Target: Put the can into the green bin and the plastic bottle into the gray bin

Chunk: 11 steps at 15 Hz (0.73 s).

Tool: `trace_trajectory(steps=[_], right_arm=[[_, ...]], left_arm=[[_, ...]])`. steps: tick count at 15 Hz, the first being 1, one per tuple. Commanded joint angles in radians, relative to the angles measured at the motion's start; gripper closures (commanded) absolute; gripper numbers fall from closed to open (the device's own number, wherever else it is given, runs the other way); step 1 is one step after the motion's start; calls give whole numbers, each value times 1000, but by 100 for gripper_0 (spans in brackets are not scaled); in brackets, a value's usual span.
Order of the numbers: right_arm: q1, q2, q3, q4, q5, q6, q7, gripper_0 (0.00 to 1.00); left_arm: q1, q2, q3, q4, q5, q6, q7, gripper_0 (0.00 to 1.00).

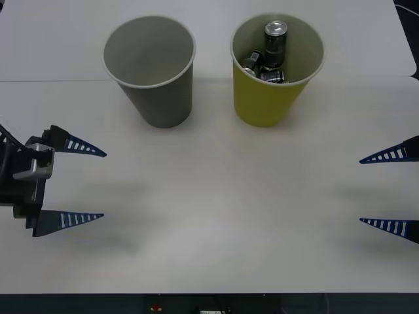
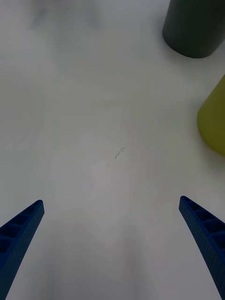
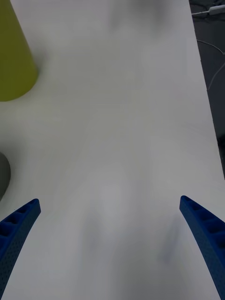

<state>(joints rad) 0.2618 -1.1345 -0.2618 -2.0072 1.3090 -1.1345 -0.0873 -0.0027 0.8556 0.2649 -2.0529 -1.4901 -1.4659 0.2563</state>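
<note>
Cans (image 1: pixel 275 40), several, dark w/ silver tops: one upright, others tipped, all inside green bin (image 1: pixel 247 98) at far right of table (image 1: pixel 216 229); gray bin (image 1: pixel 160 98) just left of it, apart, looks empty; no plastic bottle seen on table. Left claw (image 1: pixel 71 184) released, spread wide, holding nothing, raised at near-left edge w/ gray bin far-right of it; right claw (image 1: pixel 390 190) likewise spread and empty at near-right edge w/ green bin far-left of it. Judgement: can step done; left arm is nearer gray bin, so better placed for a bottle drop.
</note>
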Motion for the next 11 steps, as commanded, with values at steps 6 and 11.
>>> trace_trajectory(steps=[6, 11], right_arm=[[0, 0, 0, 0, 0, 0, 0, 0], [0, 0, 0, 0, 0, 0, 0, 0]], left_arm=[[58, 14, 34, 0, 25, 1, -14, 0], [67, 20, 43, 0, 22, -1, -14, 0]])
